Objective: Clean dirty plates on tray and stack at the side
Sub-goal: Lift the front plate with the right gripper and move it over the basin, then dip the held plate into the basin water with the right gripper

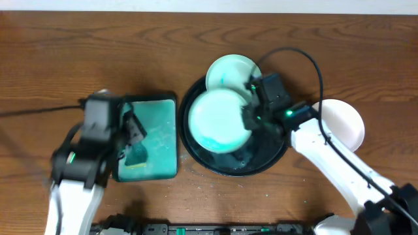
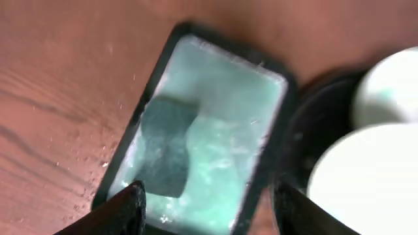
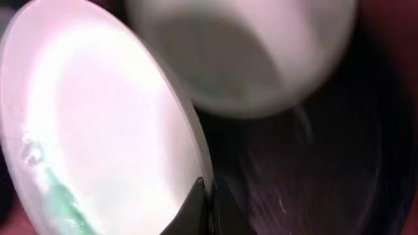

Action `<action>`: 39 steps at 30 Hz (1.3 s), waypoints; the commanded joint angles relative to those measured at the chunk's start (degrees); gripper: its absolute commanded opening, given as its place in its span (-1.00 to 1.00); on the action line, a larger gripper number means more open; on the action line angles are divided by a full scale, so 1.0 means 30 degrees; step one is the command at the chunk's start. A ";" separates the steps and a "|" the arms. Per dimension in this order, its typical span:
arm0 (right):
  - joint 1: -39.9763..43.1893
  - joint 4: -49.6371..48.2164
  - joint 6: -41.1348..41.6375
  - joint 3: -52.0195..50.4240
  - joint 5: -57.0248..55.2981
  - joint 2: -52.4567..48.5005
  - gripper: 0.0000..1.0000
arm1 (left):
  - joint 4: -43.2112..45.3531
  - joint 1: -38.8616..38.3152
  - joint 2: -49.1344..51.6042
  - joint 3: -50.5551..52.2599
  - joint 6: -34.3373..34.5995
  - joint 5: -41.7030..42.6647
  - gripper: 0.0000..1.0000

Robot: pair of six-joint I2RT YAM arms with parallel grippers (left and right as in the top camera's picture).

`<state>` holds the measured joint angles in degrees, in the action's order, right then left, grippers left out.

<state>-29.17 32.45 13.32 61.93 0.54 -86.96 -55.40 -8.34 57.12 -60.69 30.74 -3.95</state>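
The large round glossy black tray (image 1: 258,163) sits right of the middle of the brown wood-grain surface (image 1: 52,59). On it, a pale mint round plate with a teal smear (image 1: 219,121) is held at its right rim by the right fingers (image 3: 208,205), which are closed on the edge; whether it is lifted or tilted cannot be told. A second pale round plate (image 1: 232,70) lies behind it, overlapping the tray's far rim. A white round plate (image 1: 346,121) rests on the bare surface just beside the tray, toward the right edge, partly hidden under the right arm

The left fingers (image 1: 134,127) are spread apart and empty above the small teal rectangular tray with a dark rim (image 1: 163,130), left of the black tray. A dark green block, seemingly a sponge (image 2: 166,147), lies in it directly ahead of them, nearer the left finger. Its long axis runs away from the fingers along that tray's long side. It is judged the next thing to be grasped, the left arm being the nearer. The held plate lies to the right of those fingers; being round it has no long axis, and its smear is toward the near-left part of its rim
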 commanded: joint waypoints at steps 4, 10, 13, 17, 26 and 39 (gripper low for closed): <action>-0.3708 -0.4670 -0.1902 0.0831 -0.1967 -0.0044 -0.97 | -0.0095 0.0080 -0.4065 -0.0430 -0.0168 0.0255 0.54; -0.6710 -1.0273 -0.5180 0.0838 -0.6091 -0.2149 -0.97 | -0.0102 0.0080 -0.6200 -0.0430 -0.0168 0.0255 0.60; -0.7803 -1.1591 -0.6776 0.0838 -0.7635 -0.2244 -0.98 | -0.0109 0.0080 -0.6499 -0.0430 -0.0168 0.0255 0.61; -0.9231 -1.2932 -0.8582 0.0845 -1.0448 -0.1851 -0.98 | -0.0109 0.0080 -0.6470 -0.0423 -0.0168 0.0255 0.61; -1.2036 -1.5540 -1.3398 0.0845 -1.5089 -0.1333 -0.98 | -0.0109 0.0080 -0.6470 -0.0423 -0.0168 0.0262 0.61; -1.3063 -1.8520 -1.6422 0.0838 -1.6895 -0.1326 -0.98 | -0.0109 0.0080 -0.6470 -0.0423 -0.0168 0.0255 0.62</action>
<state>-67.94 -22.22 -33.85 63.79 -48.21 -92.51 -55.57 -8.34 37.76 -60.75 30.59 -3.31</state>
